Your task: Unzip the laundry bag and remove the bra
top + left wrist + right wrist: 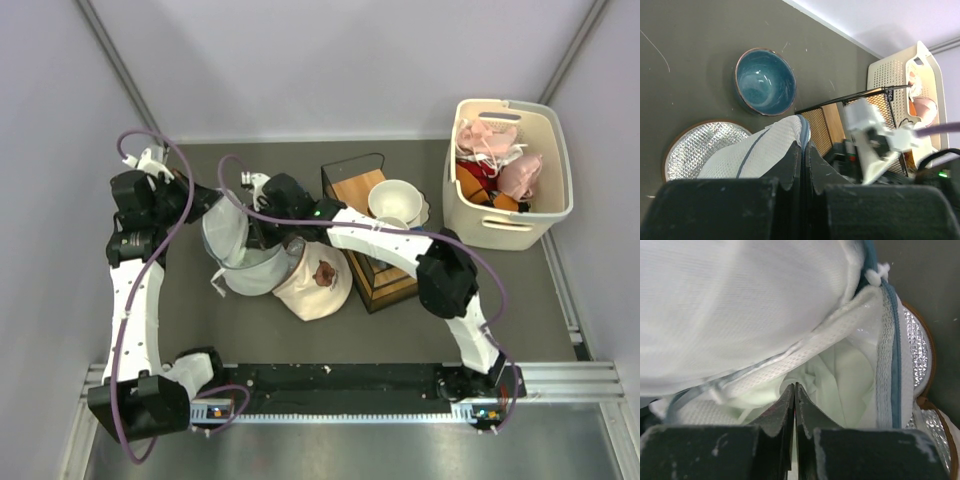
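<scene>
Black aluminium rail [340, 385] at the near edge of the table carries both arm bases, and from it the two arms reach onto the dark grey mat [300, 335] and meet left of centre over the laundry bag [240, 258]. A cream foil-lined pouch with a brown mark [318, 282] lies just right of the bag, touching it. In the left wrist view, the left gripper [802, 150] has its fingers pressed together on the bag's white mesh edge with its blue-grey trim, holding that side lifted. In the right wrist view, the right gripper [794, 391] sits at the bag's open mouth with its fingers closed flat against each other. Their tips meet pale soft fabric [840, 380] inside the bag; whether they pinch it, and which garment it is, cannot be told. A foil-lined round disc with a brown rim [695, 147] lies under the bag, and a blue glazed bowl [765, 82] stands on the mat a little beyond it. Farther back, behind the right forearm, stands a black wire crate with a wooden insert [362, 190], with a white bowl [393, 198] at its far right corner. At the far right is a beige slotted basket [510, 228] holding pink garments [490, 135].
</scene>
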Available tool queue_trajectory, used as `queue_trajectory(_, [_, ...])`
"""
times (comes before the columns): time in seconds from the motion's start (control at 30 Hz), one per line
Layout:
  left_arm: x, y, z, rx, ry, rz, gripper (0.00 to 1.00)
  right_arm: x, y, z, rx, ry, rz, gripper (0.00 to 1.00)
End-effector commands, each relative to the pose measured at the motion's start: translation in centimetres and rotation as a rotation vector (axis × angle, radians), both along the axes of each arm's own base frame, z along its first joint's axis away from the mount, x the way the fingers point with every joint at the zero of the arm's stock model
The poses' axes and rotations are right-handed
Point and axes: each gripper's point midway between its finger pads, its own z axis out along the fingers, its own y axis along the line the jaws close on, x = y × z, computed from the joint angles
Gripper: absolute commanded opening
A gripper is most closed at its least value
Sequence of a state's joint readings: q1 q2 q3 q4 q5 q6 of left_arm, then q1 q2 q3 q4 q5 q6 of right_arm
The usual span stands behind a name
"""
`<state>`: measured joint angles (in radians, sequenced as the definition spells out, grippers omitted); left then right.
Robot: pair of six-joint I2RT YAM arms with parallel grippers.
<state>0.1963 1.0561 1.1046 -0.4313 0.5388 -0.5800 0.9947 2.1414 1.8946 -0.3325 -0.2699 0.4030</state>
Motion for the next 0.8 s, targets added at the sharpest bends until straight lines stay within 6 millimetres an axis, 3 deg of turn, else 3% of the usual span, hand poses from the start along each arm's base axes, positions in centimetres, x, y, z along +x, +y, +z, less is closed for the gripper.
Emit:
queue_trajectory(0.0, [0.2,-0.3,1.0,0.011,-0.059,-0.022,0.00,-1.4,-1.6,12.5,0.195,-0.178,0.009,0.00])
queue_trajectory(0.1, [0.2,-0.2,0.8,0.013,-0.054,-0.023,0.00,-1.7,-3.2,16.0,0.240,-0.233,-0.009,0.00])
queue_trajectory(0.23, [0.3,-0.2,0.8,0.014,-0.057,-0.022,0.00,-2.4,-4.4,19.1,0.286,-0.273,-0.011,0.00])
queue_trajectory(0.33, [0.2,-0.2,0.7,0.017,-0.055,-0.020,0.00,-2.6,-4.9,20.4,0.304,-0.296,-0.013,0.00])
queue_trajectory(0.43, [0.2,-0.2,0.6,0.013,-0.053,-0.020,0.00,-2.4,-4.8,20.2,0.302,-0.282,-0.015,0.00])
queue_trajectory(0.5, [0.2,-0.2,0.9,0.014,-0.059,-0.022,0.00,-2.1,-3.9,17.7,0.269,-0.234,-0.004,0.01])
queue_trajectory(0.6, [0.1,-0.3,1.3,0.010,-0.068,-0.026,0.00,-2.0,-2.2,13.1,0.211,-0.144,0.026,0.19])
queue_trajectory(0.67, [0.1,-0.5,1.6,0.003,-0.075,-0.030,0.00,-2.2,-1.2,11.4,0.192,-0.107,0.049,0.20])
queue_trajectory(0.7, [0.0,-0.6,1.8,-0.001,-0.078,-0.036,0.00,-2.0,-0.6,8.7,0.148,-0.076,0.055,0.21])
queue_trajectory(0.77, [0.0,-0.7,2.0,-0.004,-0.081,-0.043,0.00,-2.2,0.2,7.0,0.114,-0.082,0.069,0.28])
